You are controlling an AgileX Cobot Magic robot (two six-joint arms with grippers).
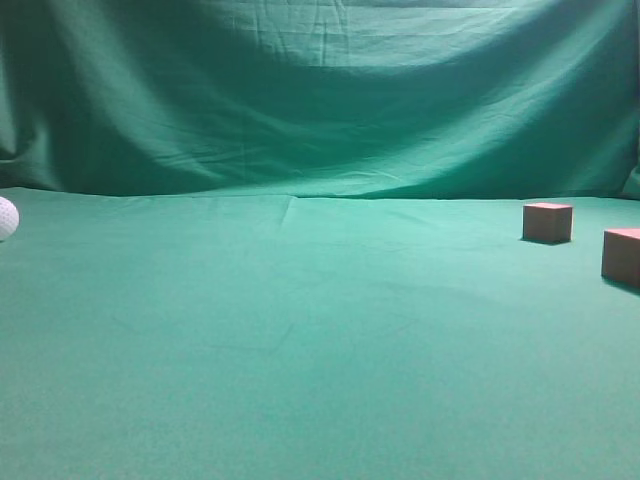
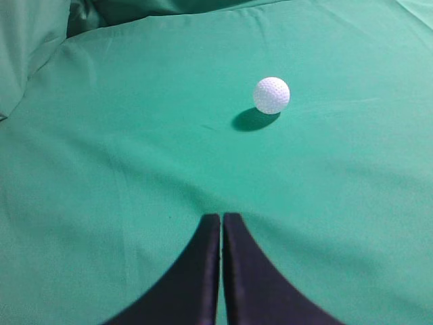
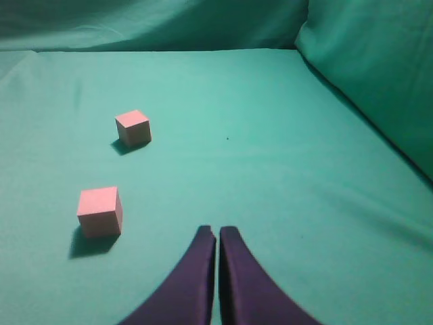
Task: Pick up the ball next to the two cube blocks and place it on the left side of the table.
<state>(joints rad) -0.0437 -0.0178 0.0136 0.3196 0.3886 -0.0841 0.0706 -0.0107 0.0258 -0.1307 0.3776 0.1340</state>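
The white dimpled ball [image 1: 5, 218] lies on the green table [image 1: 300, 350] at the far left edge of the exterior view, cut off by the frame. It also shows in the left wrist view [image 2: 271, 95], resting on the cloth ahead of my left gripper [image 2: 221, 218], which is shut and empty, well short of it. The two reddish-brown cubes [image 1: 548, 222] [image 1: 622, 256] sit at the far right. In the right wrist view they lie left of my right gripper [image 3: 217, 231], one farther [image 3: 133, 127], one nearer [image 3: 99, 210]. That gripper is shut and empty. Neither gripper shows in the exterior view.
A green cloth backdrop [image 1: 320, 100] rises behind the table. In the right wrist view the cloth climbs as a wall at the right [image 3: 379, 74]. In the left wrist view folded cloth bunches at the upper left [image 2: 34, 47].
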